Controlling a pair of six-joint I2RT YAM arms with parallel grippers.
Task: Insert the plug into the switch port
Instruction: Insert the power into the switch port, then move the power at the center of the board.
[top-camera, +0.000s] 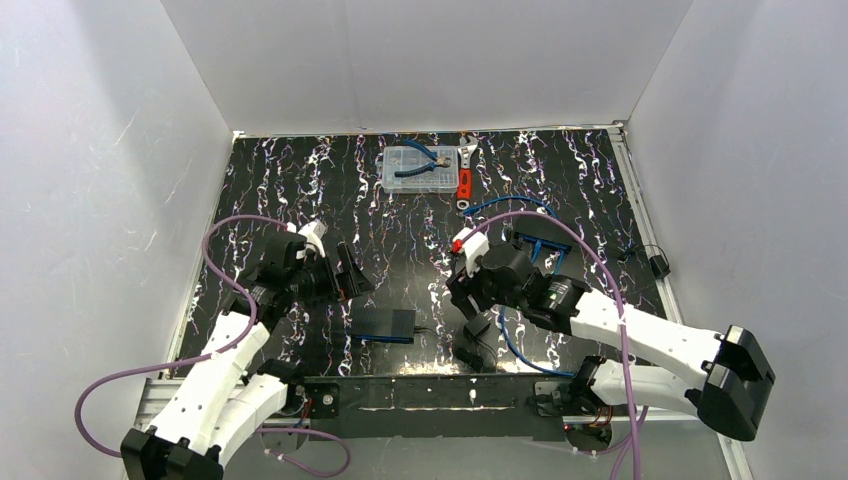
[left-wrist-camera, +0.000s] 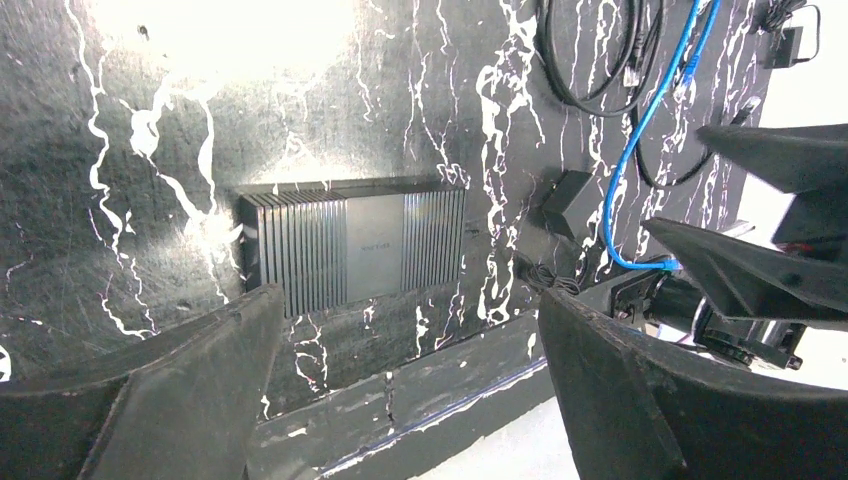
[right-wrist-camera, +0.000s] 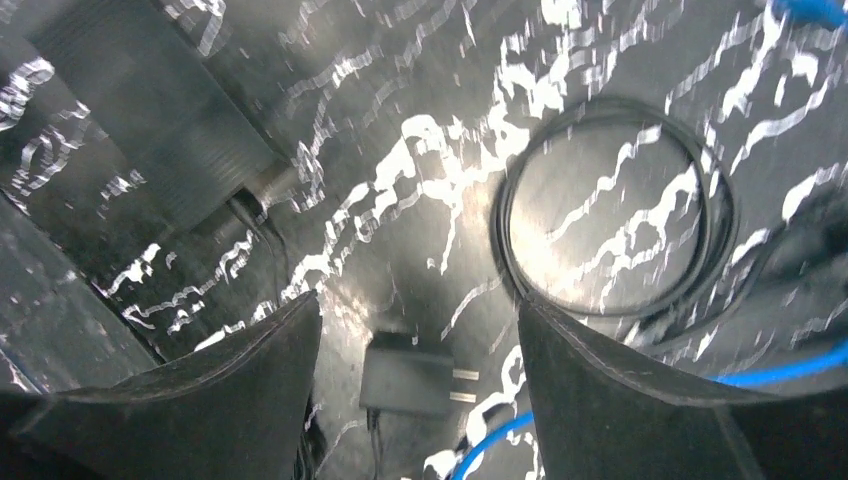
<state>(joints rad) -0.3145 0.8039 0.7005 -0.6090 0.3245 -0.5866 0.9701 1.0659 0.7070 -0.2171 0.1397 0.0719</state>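
Note:
The small silver-grey ribbed switch box lies flat near the front rail. In the right wrist view a grey plug sits against the edge of the box, seemingly pushed into the switch port, with a thin black cord running off it. The port itself is hidden behind the plug. My left gripper hovers open just left of and above the box, holding nothing. My right gripper stands open to the box's right, over a black power adapter with two prongs.
A clear parts box holding blue-handled pliers stands at the back, a red-handled wrench beside it. A blue cable and a coiled black cord lie to the right. A black rail borders the front edge.

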